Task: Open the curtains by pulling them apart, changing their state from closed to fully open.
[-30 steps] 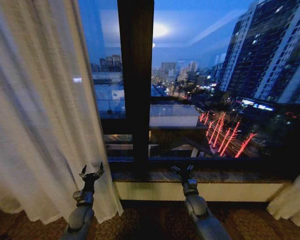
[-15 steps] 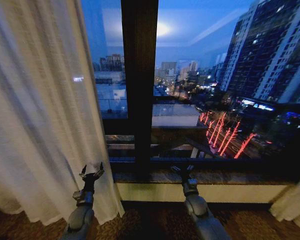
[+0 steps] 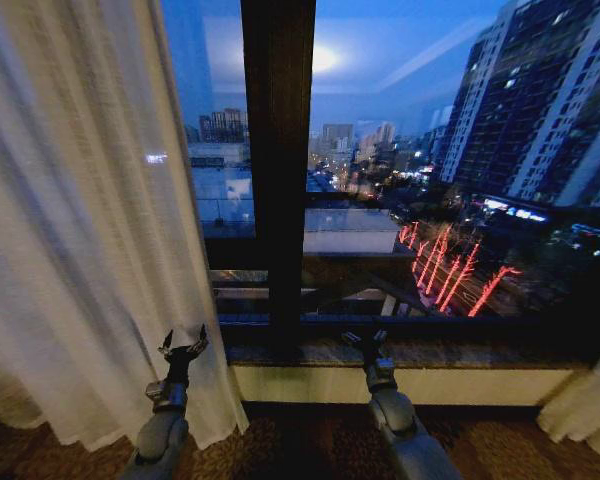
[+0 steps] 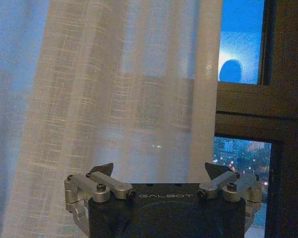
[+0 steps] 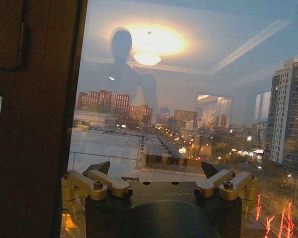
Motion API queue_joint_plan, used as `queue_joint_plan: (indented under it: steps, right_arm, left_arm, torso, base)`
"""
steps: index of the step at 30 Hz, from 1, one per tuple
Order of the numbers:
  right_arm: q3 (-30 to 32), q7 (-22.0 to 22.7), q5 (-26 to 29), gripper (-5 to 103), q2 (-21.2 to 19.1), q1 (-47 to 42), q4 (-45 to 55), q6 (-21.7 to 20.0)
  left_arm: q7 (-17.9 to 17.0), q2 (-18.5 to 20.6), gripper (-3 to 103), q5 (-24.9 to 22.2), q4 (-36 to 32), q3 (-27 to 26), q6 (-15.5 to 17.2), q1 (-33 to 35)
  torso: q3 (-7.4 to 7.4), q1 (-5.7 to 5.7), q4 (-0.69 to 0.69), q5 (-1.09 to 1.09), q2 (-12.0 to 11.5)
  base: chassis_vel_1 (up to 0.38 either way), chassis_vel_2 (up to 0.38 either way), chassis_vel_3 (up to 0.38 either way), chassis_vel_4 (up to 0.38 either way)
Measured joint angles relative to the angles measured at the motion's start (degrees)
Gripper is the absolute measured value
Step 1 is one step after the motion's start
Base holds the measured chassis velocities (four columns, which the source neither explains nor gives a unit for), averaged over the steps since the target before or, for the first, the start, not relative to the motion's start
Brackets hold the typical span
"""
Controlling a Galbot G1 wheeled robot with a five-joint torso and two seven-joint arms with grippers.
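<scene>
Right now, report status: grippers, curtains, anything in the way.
Left gripper open, empty, low beside left curtain panel. Right gripper open, empty, facing the window. Right curtain panel bunched at far right. Glass uncovered between panels; nothing in the way.

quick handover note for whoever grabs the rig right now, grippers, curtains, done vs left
Left gripper: open, holding nothing, low in front of the inner edge of the left curtain panel; the wrist view shows the fabric just past the fingertips, contact cannot be told.
Right gripper: open, empty, low before the window sill, facing bare glass.
Curtains: the left panel is gathered at the left side of the window; the right curtain panel shows at the lower right edge.
Done: the middle of the window, with its dark frame post, is uncovered.
Left: the left panel covers the left part of the view; whether it can go further aside cannot be told.
</scene>
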Motion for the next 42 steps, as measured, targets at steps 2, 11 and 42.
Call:
queue_joint_plan:
  steps: [2,11,42]
  right_arm:
    - [0.00,0.00,0.00,100,0.00,0.00,0.00,0.00]
    - [0.00,0.00,0.00,100,0.00,0.00,0.00,0.00]
    - [0.00,0.00,0.00,100,0.00,0.00,0.00,0.00]
  left_arm:
    - [0.00,0.00,100,0.00,0.00,0.00,0.00,0.00]
    - [0.00,0.00,100,0.00,0.00,0.00,0.00,0.00]
    - [0.00,0.00,100,0.00,0.00,0.00,0.00,0.00]
  torso:
    - [0.00,0.00,0.00,0.00,0.00]
    - [0.00,0.00,0.00,0.00,0.00]
    - [0.00,0.00,0.00,0.00,0.00]
  base:
    - [0.000,0.000,0.000,0.000]
    - [0.000,0.000,0.000,0.000]
    - [0.000,0.000,0.000,0.000]
